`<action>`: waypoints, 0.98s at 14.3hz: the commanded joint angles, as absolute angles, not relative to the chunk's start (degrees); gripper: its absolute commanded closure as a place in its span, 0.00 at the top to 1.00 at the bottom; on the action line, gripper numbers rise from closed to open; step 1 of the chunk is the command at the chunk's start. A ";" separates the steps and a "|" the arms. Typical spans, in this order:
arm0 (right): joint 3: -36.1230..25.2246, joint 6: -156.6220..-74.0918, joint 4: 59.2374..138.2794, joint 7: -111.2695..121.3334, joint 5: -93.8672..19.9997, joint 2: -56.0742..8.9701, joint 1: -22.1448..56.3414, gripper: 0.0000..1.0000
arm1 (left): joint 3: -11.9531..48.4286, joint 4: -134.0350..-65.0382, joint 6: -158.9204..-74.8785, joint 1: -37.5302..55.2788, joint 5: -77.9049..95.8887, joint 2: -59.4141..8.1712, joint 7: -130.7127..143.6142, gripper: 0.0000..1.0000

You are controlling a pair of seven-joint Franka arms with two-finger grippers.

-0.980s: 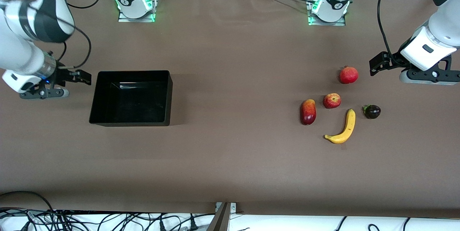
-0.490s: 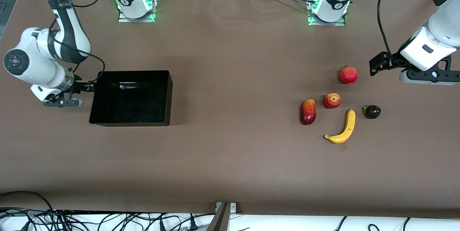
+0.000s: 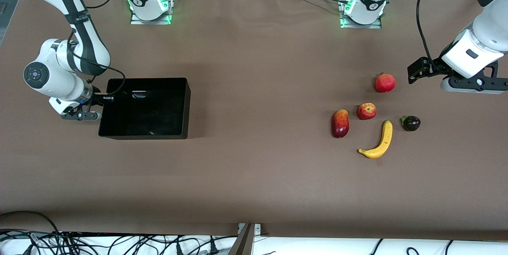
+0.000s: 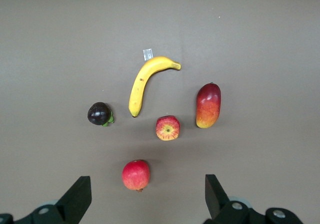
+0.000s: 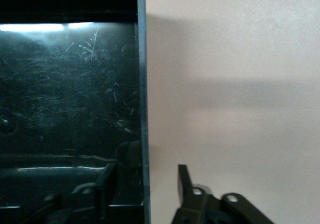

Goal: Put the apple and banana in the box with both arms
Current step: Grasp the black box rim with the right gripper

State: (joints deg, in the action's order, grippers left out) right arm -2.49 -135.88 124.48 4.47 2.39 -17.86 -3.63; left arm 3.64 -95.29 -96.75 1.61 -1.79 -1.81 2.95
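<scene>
right gripper (image 3: 104,97): it's been swinging in from off the box's end and is now straddling the end wall of the box (image 3: 183,106), one finger inside, one outside. The fingers are half drawn in with the wall between them, but I honestly can't tell if they're pinching it yet.
box: sitting empty at the right arm's end of the bench (image 3: 254,175), hasn't shifted.
meaning: looks like it's about to grab the box, probably to drag it toward the fruit.
apple (image 3: 366,111): lying untouched between a mango-looking fruit (image 3: 340,123) and the banana (image 3: 378,140).
banana: lying nearest the front camera of the bunch, well apart from the box.
left gripper (image 4: 145,196): waiting, hanging over the fruit pile with fingers spread wide, holding nothing.
</scene>
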 commanded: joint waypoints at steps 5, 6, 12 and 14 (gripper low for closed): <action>-1.50 -136.05 123.49 4.83 0.88 -17.49 -4.22 0.00 | 3.78 -93.34 -95.71 1.76 -2.81 -2.64 2.55 1.00; -0.97 -135.97 123.23 5.10 -1.04 -17.23 -4.13 0.00 | 3.78 -93.34 -95.71 1.76 -2.81 -2.64 2.55 1.00; 6.59 -122.55 108.66 2.47 -4.57 -16.96 -0.90 0.00 | 3.69 -93.43 -95.71 1.76 -2.81 -2.64 2.46 1.00; 6.59 -119.45 104.00 0.62 -4.92 -17.49 3.06 0.00 | 3.69 -93.43 -95.71 1.67 -2.81 -2.64 2.46 1.00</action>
State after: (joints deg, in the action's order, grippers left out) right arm 6.66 -123.67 109.27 2.12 -3.47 -17.31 -0.03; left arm 3.65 -95.25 -96.75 1.61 -1.79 -1.83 2.95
